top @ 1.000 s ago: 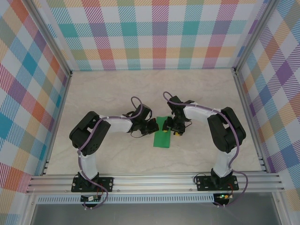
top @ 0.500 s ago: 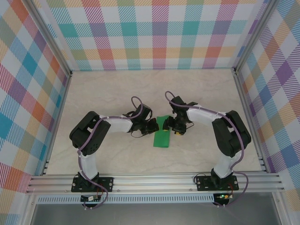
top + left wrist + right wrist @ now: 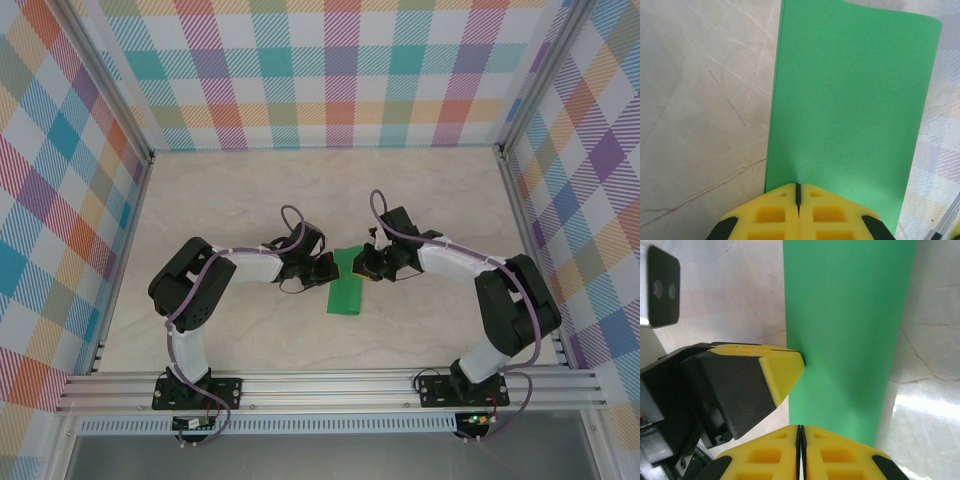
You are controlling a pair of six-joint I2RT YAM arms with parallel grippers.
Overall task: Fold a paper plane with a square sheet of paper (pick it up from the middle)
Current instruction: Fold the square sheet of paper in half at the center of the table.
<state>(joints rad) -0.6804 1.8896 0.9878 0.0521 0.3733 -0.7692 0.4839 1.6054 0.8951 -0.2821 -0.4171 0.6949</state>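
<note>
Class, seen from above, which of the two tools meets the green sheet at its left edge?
The left tool, shut on the left edge of the green sheet; the right tool is raised near the opposite edge.

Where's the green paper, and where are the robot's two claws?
paper (image 3: 850,100), left wrist view: middle of its green face.
left gripper (image 3: 798,186), left wrist view: seam between its closed yellow fingertips.
right gripper (image 3: 800,427), right wrist view: seam between its closed yellow fingertips.
</note>
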